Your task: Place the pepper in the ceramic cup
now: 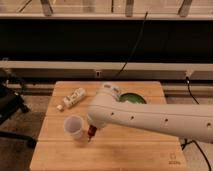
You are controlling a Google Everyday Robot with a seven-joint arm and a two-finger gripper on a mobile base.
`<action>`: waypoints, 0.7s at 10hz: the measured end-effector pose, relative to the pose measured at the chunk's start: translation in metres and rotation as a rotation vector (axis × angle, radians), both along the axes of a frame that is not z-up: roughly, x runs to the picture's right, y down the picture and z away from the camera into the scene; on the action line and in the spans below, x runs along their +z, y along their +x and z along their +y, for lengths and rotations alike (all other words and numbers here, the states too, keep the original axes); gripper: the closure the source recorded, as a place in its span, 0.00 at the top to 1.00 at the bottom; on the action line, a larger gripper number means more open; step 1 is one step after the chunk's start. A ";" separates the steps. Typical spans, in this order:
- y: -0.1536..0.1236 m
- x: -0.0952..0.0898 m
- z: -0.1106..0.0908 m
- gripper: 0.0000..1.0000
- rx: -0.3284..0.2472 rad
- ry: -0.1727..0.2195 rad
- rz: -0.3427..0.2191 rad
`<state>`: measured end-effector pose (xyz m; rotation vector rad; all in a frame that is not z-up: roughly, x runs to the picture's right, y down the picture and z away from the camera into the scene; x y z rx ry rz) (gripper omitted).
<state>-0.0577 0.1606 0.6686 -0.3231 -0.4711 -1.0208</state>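
Light wooden slatted table (pixel 125 150), rectangular, on a grey floor before a dark wall with horizontal rails. Plain white round handleless ceramic cup (pixel 74 126), upright, near-left part of the table. Small white plastic bottle (pixel 73 97), lying on its side, far-left part of the table, well apart from the cup. Green round bowl (pixel 134 98), far centre, largely hidden behind the arm. Bulky white robot arm (pixel 150 117), reaching in from the right across the table. Gripper (pixel 91 133) at the arm's end, pointing down, just right of the cup, fingers closed on a small reddish-brown pepper (pixel 91 131), mostly hidden. Black cable (pixel 131 47) hanging down the wall.
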 end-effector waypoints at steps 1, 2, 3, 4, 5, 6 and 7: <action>-0.012 0.002 -0.003 0.00 -0.012 0.001 -0.034; -0.020 0.004 -0.004 0.00 -0.020 0.000 -0.058; -0.028 0.005 -0.004 0.00 -0.030 0.000 -0.084; -0.038 0.005 -0.003 0.00 -0.039 -0.005 -0.116; -0.045 0.004 -0.002 0.00 -0.046 -0.007 -0.136; -0.052 0.003 -0.001 0.00 -0.053 -0.009 -0.157; -0.060 0.001 -0.001 0.00 -0.060 -0.011 -0.178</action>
